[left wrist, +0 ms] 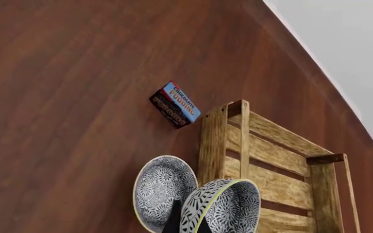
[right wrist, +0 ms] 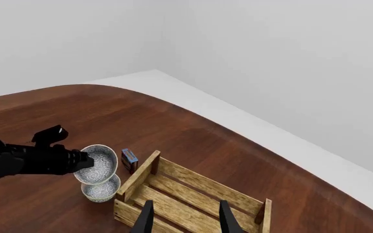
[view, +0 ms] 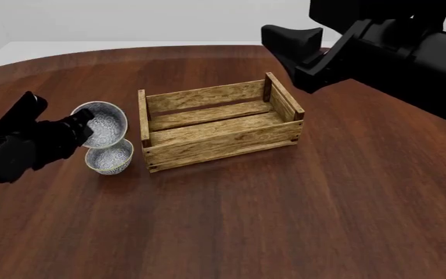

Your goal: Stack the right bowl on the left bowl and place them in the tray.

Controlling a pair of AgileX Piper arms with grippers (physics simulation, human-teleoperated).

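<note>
Dark wooden counter (view: 285, 221). Front view: tray (view: 220, 121) central; left gripper (view: 83, 123) clamped on tilted raised bowl (view: 101, 124), above resting bowl (view: 110, 158) beside tray; right gripper cut off. Left wrist view: fingers mostly hidden; pudding box (left wrist: 175, 105) near tray corner. Right wrist view: right gripper (right wrist: 185, 216) spread, holding nothing, over tray.

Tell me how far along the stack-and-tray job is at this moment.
Early. The left gripper holds one bowl lifted and tilted above the other bowl, which sits on the table beside the tray. They are not yet nested. The tray holds nothing, and the right gripper hangs open over it. Stacking and placing both bowls remain.
</note>
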